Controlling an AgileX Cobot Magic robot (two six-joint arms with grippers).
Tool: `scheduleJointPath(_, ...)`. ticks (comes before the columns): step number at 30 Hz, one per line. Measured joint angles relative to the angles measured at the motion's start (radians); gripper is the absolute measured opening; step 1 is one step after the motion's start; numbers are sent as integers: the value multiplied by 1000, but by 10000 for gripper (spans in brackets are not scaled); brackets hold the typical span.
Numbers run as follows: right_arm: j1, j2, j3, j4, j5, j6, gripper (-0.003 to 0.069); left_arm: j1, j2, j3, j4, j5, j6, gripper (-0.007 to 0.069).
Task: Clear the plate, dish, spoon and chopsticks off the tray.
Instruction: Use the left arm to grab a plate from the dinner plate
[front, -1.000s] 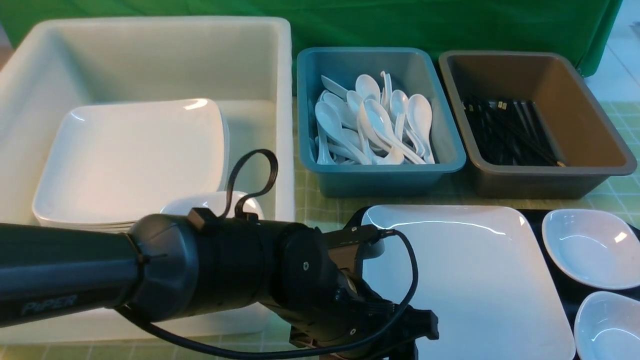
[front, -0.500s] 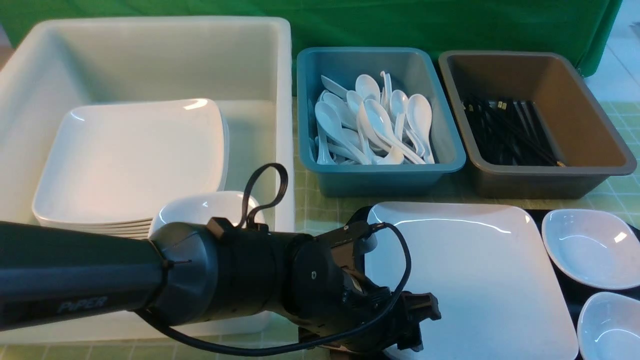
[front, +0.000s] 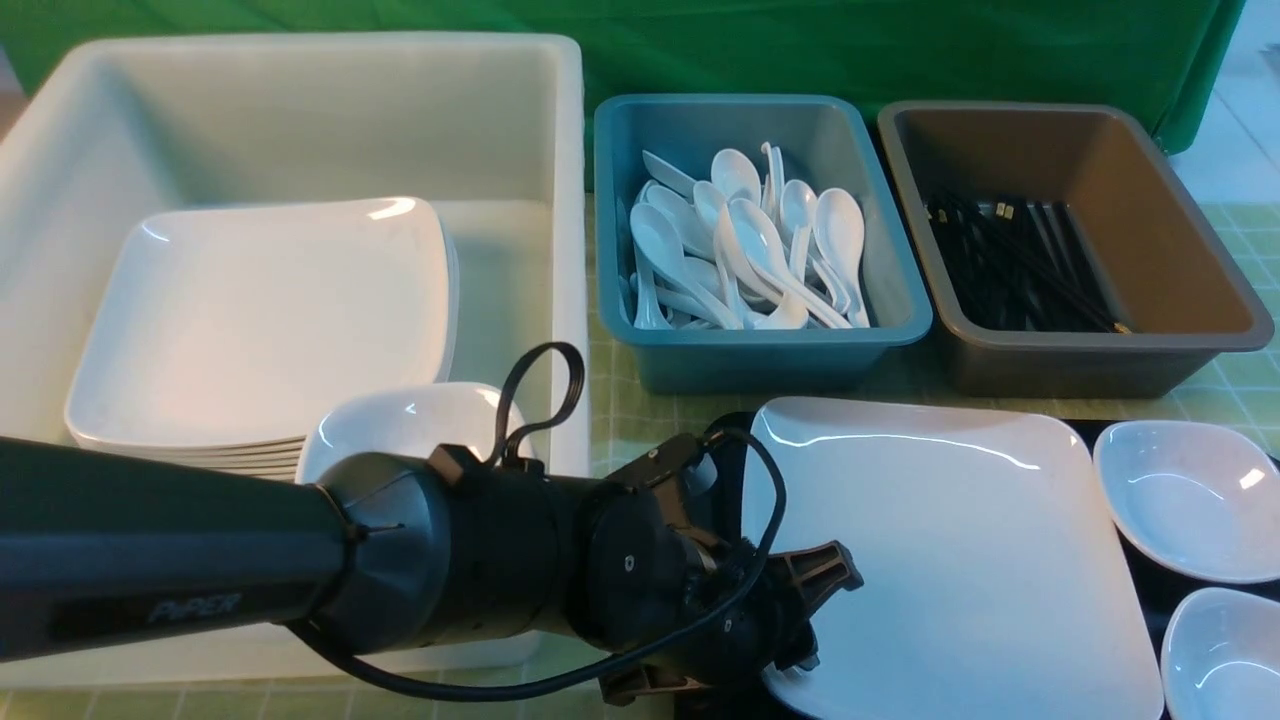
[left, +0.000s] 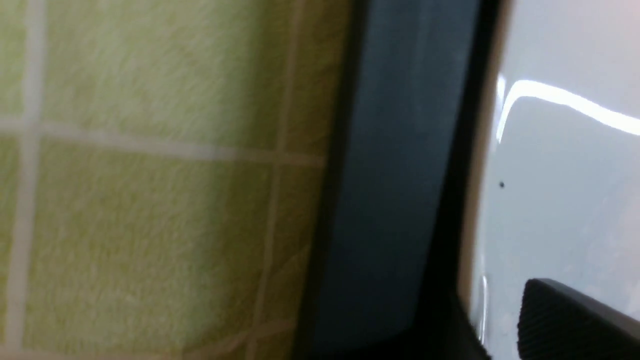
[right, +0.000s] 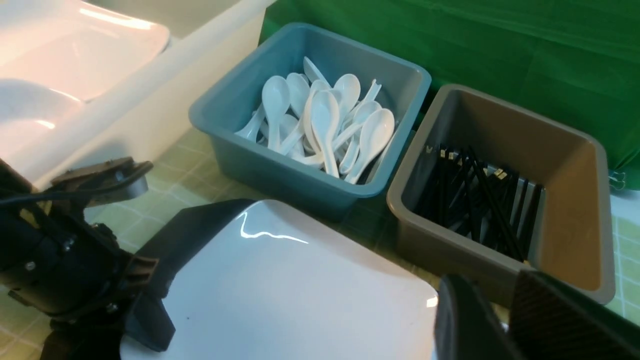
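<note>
The large white plate (front: 960, 560) lies on the black tray (front: 1115, 530), and its near-left rim sits between the fingers of my left gripper (front: 805, 620). In the left wrist view one ribbed finger (left: 575, 320) rests over the plate (left: 565, 190) and the other is under its rim, so the gripper is closing on the rim. Two small white dishes (front: 1190, 500) (front: 1225, 650) sit on the tray to the right of the plate. My right gripper (right: 500, 300) hovers high above the table, slightly open with nothing between its fingers. No spoon or chopsticks are in view on the tray.
A big white bin (front: 570, 250) at the left holds a stack of plates (front: 260, 320) and a dish (front: 400, 425). Behind the tray, a teal tub (front: 760, 350) holds several spoons and a brown tub (front: 1080, 360) holds black chopsticks. A green checked cloth covers the table.
My left gripper has moved forward and is closing over the plate's rim. The plate has slid right and turned a little.
</note>
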Motion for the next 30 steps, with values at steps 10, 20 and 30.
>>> scheduleJointPath(10, 0, 0, 0, 4, -3, 3, 153, 0, 5, 0, 0, -70, -123, 202)
scheduleJointPath(20, 0, 0, 0, 5, -10, 44, 168, 0, 5, 0, -2, -77, -133, 203)
scheduleJointPath(30, 0, 0, 0, 5, -10, 48, 176, 0, -2, 16, -8, -85, -52, 31)
